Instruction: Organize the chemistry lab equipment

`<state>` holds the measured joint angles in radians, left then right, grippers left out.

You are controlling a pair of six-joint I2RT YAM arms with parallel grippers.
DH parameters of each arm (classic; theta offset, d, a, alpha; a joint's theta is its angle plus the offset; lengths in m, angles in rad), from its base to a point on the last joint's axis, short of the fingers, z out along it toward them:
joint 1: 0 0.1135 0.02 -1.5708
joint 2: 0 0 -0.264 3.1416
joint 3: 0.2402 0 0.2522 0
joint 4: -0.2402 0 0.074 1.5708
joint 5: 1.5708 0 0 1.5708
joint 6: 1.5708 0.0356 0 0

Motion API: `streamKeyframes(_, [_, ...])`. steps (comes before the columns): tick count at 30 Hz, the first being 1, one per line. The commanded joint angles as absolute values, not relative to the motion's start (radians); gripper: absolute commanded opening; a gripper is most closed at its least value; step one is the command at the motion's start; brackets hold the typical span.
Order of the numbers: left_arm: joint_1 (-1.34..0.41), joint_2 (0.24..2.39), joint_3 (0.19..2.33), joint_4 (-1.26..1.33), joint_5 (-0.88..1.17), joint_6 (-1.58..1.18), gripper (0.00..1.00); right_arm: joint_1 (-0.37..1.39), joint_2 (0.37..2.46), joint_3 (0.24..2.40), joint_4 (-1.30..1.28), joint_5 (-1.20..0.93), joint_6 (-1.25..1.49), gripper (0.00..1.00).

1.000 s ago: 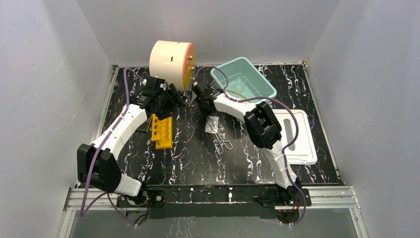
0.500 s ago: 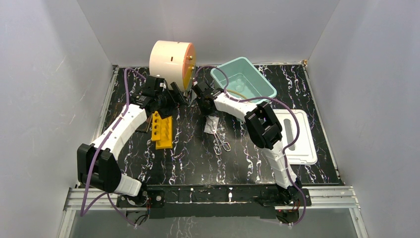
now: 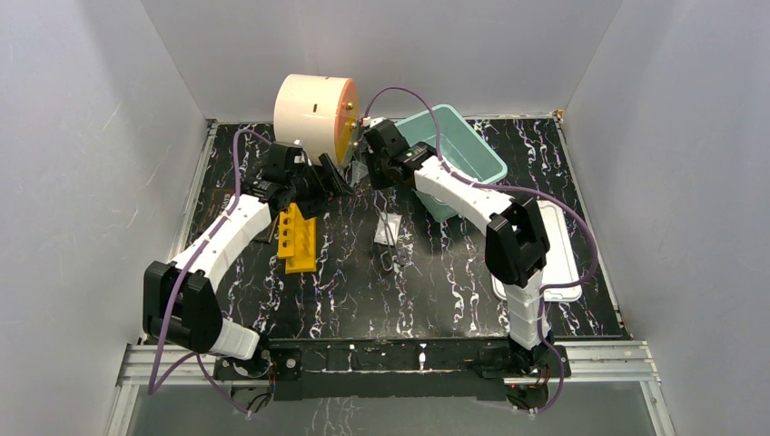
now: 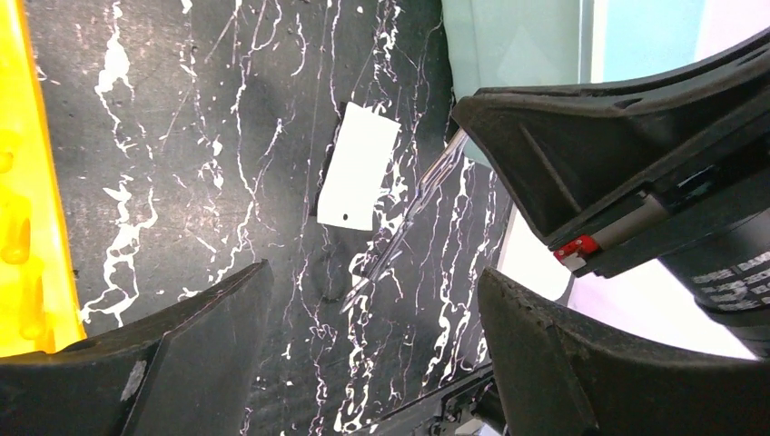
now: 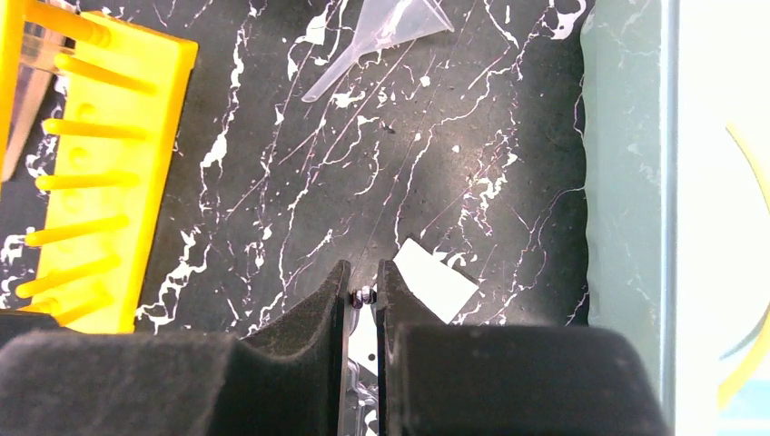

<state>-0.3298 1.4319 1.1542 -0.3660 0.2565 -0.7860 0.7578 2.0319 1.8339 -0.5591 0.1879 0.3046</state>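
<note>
Pinching a slender, pointed metal tool (image 4: 406,218) between its nearly closed black fingers, the right gripper (image 5: 363,292) is hovering above the black, white-veined table (image 3: 345,291), between the large cream drum with an orange face (image 3: 313,109) and the pale teal plastic bin (image 5: 626,182). The tool is slanting down from those fingers with its ring handles pointing toward the table, just beside a small white rectangular card (image 4: 359,177) that is lying flat. Whether the handles are touching the surface cannot be told. The left gripper (image 4: 372,272) is hanging close by, facing the right one, with its jaws spread wide and nothing between them. The yellow plastic multi-hole tube rack (image 3: 298,238) is lying on the table beside the left forearm, to the left of the card, and its row of pegs is showing in the right wrist view. A clear funnel (image 5: 390,32) is lying on its side on the table near the rack, apart from the card. A thin tan loop (image 5: 746,272) is curving inside the bin. A flat white lid (image 3: 563,272) is lying on the table near the bin, partly under the right arm.
</note>
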Motion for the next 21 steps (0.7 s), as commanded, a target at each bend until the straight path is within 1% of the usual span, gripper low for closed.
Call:
streamKeyframes(1, [-0.333, 1.425, 1.117, -0.313, 0.338, -0.775, 0.81, 0.739, 1.970, 1.824, -0.557, 0.142, 0.351, 0.00])
streamKeyframes(3, [-0.334, 1.442, 1.095, -0.269, 0.391, -0.774, 0.80, 0.730, 1.958, 1.824, -0.560, 0.114, 0.370, 0.00])
streamKeyframes(6, [-0.364, 1.487, 1.084, -0.204, 0.473, -0.750, 0.77, 0.718, 1.942, 1.819, -0.567, 0.073, 0.403, 0.00])
streamKeyframes(11, [-0.474, 1.541, 1.101, -0.171, 0.378, -0.657, 0.75, 0.703, 1.912, 1.787, -0.560, 0.012, 0.447, 0.00])
streamKeyframes(13, [-0.489, 1.550, 1.073, -0.124, 0.347, -0.657, 0.67, 0.695, 1.898, 1.766, -0.550, -0.008, 0.461, 0.00])
streamKeyframes(18, [-0.497, 1.573, 1.000, 0.031, 0.397, -0.695, 0.63, 0.670, 1.861, 1.711, -0.515, -0.071, 0.495, 0.00])
streamKeyframes(21, [-0.509, 1.599, 0.993, 0.084, 0.402, -0.686, 0.57, 0.659, 1.846, 1.685, -0.494, -0.099, 0.507, 0.00])
